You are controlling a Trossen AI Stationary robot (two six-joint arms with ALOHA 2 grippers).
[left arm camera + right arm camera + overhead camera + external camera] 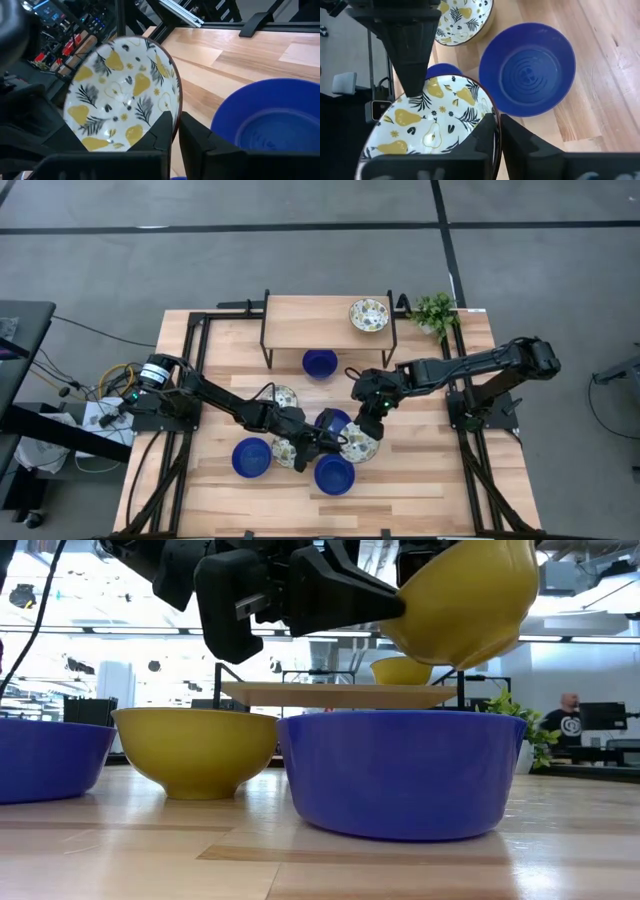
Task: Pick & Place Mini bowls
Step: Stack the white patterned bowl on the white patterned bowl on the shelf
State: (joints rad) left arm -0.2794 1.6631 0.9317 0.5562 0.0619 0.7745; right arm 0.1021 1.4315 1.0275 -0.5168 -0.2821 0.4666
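Nearest, a blue bowl (pixel 392 772) is sitting on the wooden surface (pixel 420 470). Above it both grippers are on the rim of one patterned bowl: left gripper (pixel 175 131) clamping, right gripper (pixel 497 131) opening. Working so close, they risk knocking together. Beyond, a raised shelf (pixel 310 320) is carrying another bowl (pixel 368 314); a person is sitting in the room behind.

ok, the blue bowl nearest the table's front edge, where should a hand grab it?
The blue bowl sits upright, mouth open: pinch its rim from straight above, one finger inside the wall. Its front side looks freest, away from the patterned bowl.
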